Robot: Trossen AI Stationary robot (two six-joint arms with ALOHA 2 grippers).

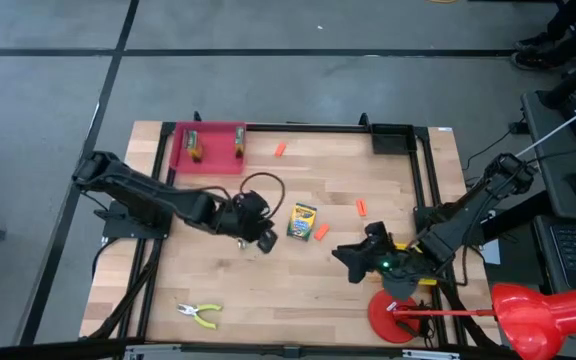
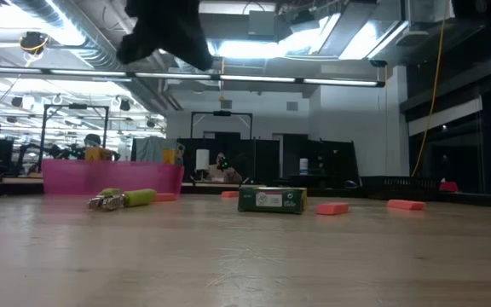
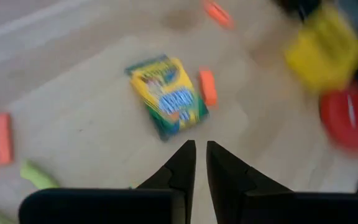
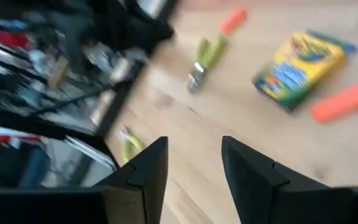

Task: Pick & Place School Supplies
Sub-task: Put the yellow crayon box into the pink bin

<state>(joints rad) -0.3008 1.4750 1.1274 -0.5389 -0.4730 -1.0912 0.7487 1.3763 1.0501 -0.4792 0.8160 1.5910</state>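
Wooden tabletop, mid-area: crayon box [image 1: 303, 220] lies flat, long axis running roughly up-down in the high view, an orange piece [image 1: 320, 232] just beside its far side. Left gripper sits just short of the box, jaws nearly pinched together, empty. Right gripper [image 1: 353, 256] is farther off, jaws parted, empty. Left arm judged nearer.

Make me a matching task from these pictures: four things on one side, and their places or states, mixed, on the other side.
1. crayon box
2. pink tray
3. pliers
4. right gripper

a. open, holding nothing
b. at a corner of the table
c. lying alone near the table's edge
d. beside an orange piece

Pairs: 1-d, 2-b, 3-c, 4-a.
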